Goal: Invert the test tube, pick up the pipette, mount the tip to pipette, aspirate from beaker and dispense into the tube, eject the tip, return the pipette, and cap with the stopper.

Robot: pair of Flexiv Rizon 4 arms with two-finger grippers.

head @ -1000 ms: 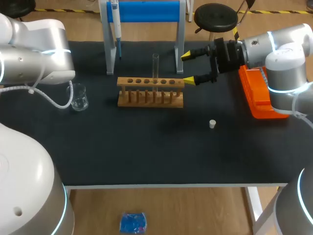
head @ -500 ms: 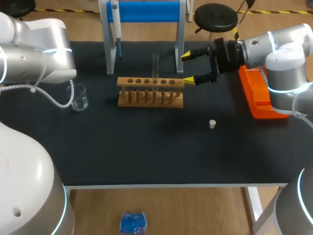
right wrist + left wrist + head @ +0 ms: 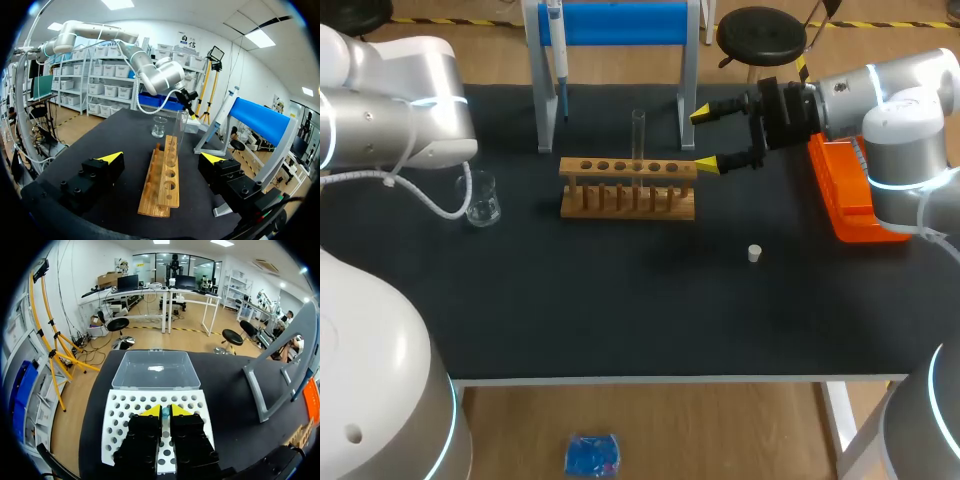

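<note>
On the black table (image 3: 620, 310), nearest the front edge, a small white stopper (image 3: 754, 253) lies alone, well apart from everything else. Farther back stands a long wooden test-tube rack (image 3: 628, 187), and a clear glass test tube (image 3: 638, 133) rises upright from one of its middle holes. Off the rack's left end sits a small clear glass beaker (image 3: 482, 200), close under the left arm. Just off the rack's right end hangs the right gripper (image 3: 704, 139), jaws spread wide and holding nothing; in its wrist view the rack runs away between the two fingers, with the tube and then the beaker beyond. A flat orange plastic box (image 3: 845, 195) lies along the table's right side, beside that arm. At the back, a slim white-and-blue pipette (image 3: 558, 60) hangs on a grey stand with a blue crossbar (image 3: 620, 22). The left gripper (image 3: 165, 411) has its jaws drawn together, only a thin slit between, above a white perforated tray (image 3: 117, 412) with a clear plastic box (image 3: 150, 371) just beyond it.
</note>
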